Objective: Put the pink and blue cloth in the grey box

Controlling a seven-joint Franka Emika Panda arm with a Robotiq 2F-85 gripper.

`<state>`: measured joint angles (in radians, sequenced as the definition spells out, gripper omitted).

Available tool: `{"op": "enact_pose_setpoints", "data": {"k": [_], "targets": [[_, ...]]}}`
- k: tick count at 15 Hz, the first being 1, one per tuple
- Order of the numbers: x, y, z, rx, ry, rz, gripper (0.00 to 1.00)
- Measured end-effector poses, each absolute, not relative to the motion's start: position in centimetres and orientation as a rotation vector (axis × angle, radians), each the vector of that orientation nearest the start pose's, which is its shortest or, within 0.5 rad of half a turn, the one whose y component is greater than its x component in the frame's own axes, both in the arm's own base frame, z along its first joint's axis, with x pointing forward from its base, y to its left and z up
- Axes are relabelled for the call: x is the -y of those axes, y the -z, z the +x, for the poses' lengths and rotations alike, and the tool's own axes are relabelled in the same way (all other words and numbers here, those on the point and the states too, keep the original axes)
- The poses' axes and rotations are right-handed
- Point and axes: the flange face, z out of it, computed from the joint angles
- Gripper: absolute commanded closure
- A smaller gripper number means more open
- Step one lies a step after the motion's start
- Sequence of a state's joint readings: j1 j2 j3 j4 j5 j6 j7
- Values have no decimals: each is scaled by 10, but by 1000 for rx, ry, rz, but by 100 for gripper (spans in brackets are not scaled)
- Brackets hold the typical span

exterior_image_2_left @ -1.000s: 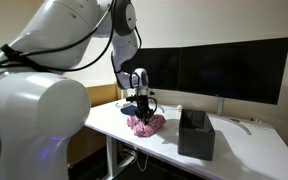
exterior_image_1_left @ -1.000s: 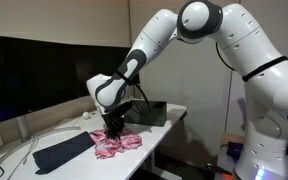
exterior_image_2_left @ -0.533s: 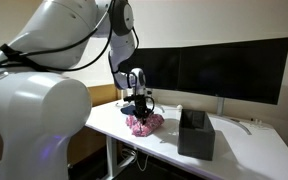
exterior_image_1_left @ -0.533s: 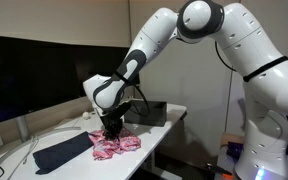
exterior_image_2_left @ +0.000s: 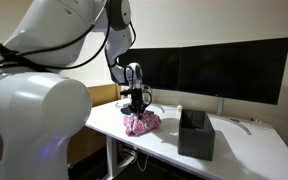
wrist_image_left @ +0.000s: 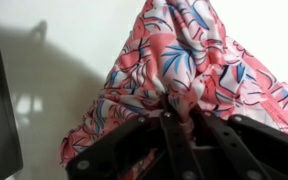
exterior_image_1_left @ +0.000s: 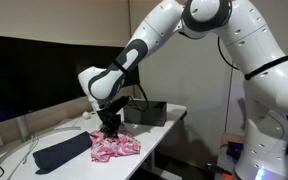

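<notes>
The pink and blue cloth (exterior_image_1_left: 115, 147) hangs bunched from my gripper (exterior_image_1_left: 109, 127), its lower part still resting on the white table (exterior_image_1_left: 154, 135). It also shows in an exterior view (exterior_image_2_left: 141, 123) under the gripper (exterior_image_2_left: 136, 105). In the wrist view the gripper (wrist_image_left: 179, 108) is shut on a fold of the cloth (wrist_image_left: 184, 55), which spreads out below. The grey box (exterior_image_1_left: 147, 113) stands behind the cloth toward the table's far end; it appears in an exterior view (exterior_image_2_left: 195, 134) as a dark open box to the right of the cloth.
A dark cloth (exterior_image_1_left: 62, 151) lies flat on the table beside the pink one. Black monitors (exterior_image_2_left: 219, 68) stand along the table's back edge. A white cable (exterior_image_1_left: 24, 148) runs near the dark cloth. The table edge (exterior_image_1_left: 144, 165) is close to the cloth.
The gripper has risen with the cloth pinched in it, so the cloth now stretches upward from the table instead of lying in a flat heap.
</notes>
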<state>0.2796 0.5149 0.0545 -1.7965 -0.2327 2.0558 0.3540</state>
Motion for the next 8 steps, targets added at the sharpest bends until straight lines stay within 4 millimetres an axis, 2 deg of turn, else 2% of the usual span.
{"op": "enact_pose_setpoints", "data": {"k": [8], "targets": [[-194, -303, 589, 264, -363, -3325, 89]]}}
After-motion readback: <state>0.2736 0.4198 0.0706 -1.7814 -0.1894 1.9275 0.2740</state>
